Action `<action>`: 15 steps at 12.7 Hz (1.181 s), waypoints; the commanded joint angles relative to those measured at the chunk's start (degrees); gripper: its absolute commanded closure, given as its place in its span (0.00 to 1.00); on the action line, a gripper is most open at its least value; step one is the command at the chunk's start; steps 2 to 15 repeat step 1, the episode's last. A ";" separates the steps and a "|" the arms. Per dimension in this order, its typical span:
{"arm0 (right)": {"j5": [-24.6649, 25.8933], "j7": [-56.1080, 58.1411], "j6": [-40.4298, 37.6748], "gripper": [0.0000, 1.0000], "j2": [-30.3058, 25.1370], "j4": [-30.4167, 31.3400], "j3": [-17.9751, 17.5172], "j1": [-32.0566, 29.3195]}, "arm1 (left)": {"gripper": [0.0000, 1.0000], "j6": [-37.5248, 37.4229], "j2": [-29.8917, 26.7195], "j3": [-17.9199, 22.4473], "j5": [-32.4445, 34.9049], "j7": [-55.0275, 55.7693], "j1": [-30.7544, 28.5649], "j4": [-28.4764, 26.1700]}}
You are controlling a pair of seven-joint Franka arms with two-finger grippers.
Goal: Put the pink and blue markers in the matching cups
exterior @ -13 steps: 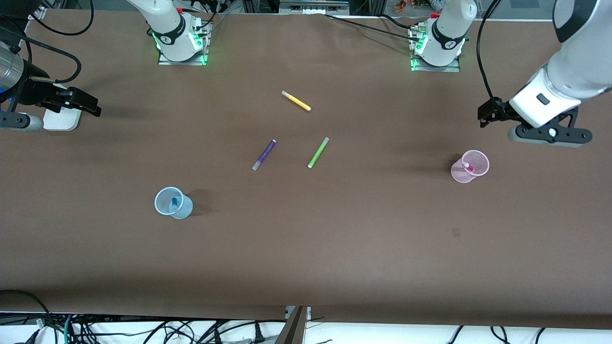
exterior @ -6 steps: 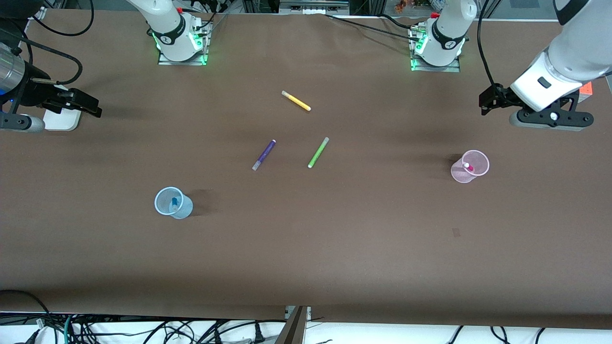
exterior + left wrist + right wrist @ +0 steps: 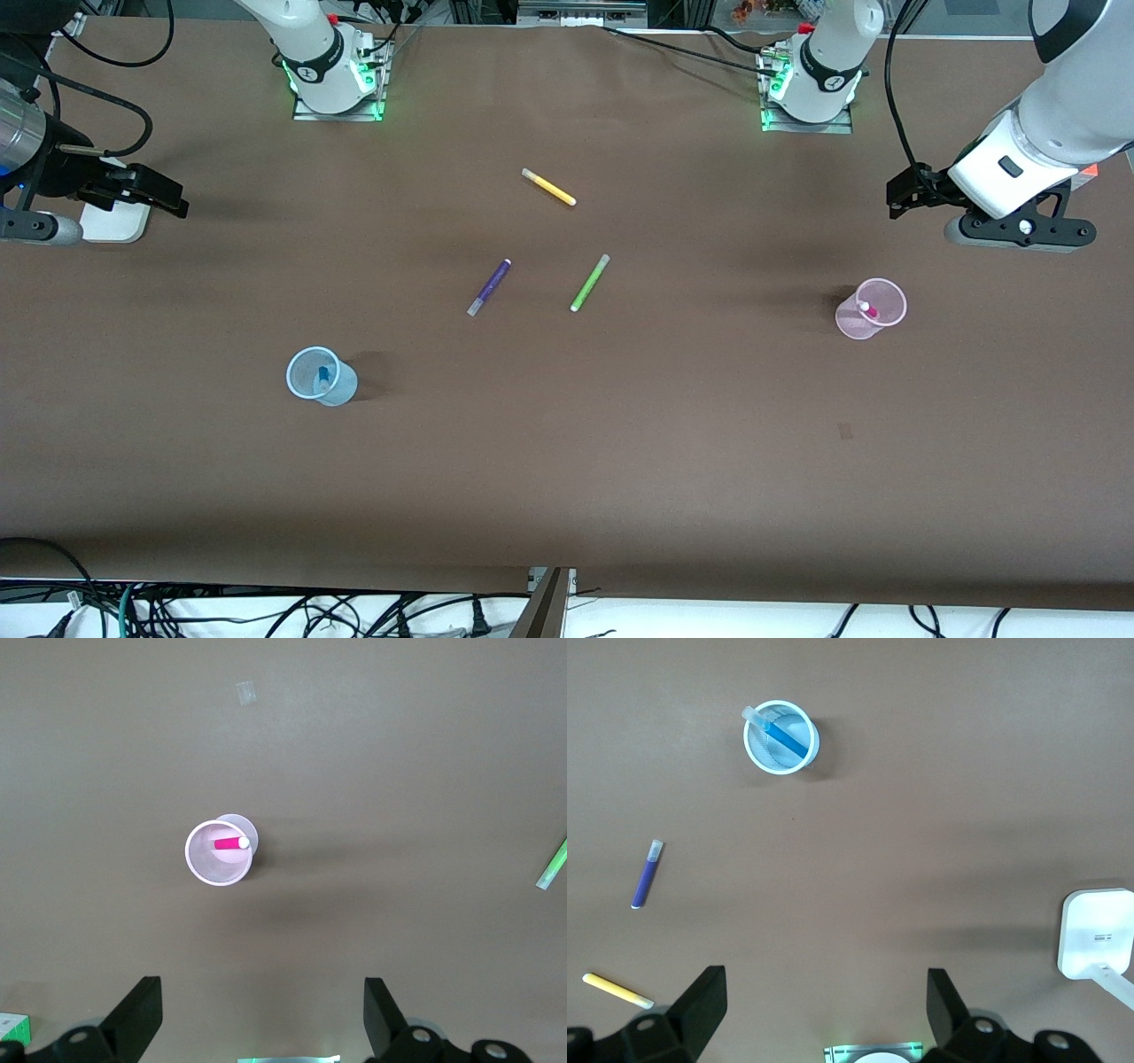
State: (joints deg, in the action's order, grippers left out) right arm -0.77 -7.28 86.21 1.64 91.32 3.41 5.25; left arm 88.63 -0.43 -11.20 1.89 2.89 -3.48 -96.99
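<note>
The pink marker (image 3: 869, 310) stands slanted inside the pale pink cup (image 3: 882, 301) toward the left arm's end of the table; both show in the left wrist view, marker (image 3: 230, 842) in cup (image 3: 205, 866). The blue marker (image 3: 323, 375) leans inside the pale blue cup (image 3: 301, 376) toward the right arm's end; the right wrist view shows marker (image 3: 786, 735) in cup (image 3: 799, 754). My left gripper (image 3: 898, 199) hangs open and empty over bare table near the pink cup, seen from its wrist (image 3: 263, 1019). My right gripper (image 3: 173, 198) hangs open and empty at the table's end (image 3: 824, 1014).
A purple pen (image 3: 489, 286), a lime-green pen (image 3: 590, 282) and a yellow pen (image 3: 549, 187) lie loose mid-table. A white flat device (image 3: 113, 223) lies under the right gripper. A small tape patch (image 3: 845, 431) sits nearer the front camera than the pink cup.
My left gripper has drifted a little toward the robots' side of the table, away from the pink cup. The right arm, cups and pens have not moved.
</note>
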 commanded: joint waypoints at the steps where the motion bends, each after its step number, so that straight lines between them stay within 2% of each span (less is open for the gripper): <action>1: 0.86 -0.46 -0.78 0.00 0.38 -1.41 -0.16 0.03 | 0.00 -1.27 0.17 0.04 -1.10 -1.40 -0.47 1.01; 15: 0.86 -0.46 -0.78 0.00 0.38 -1.41 -0.16 0.03 | 0.00 -1.27 0.17 0.04 -1.10 -1.40 -0.47 1.01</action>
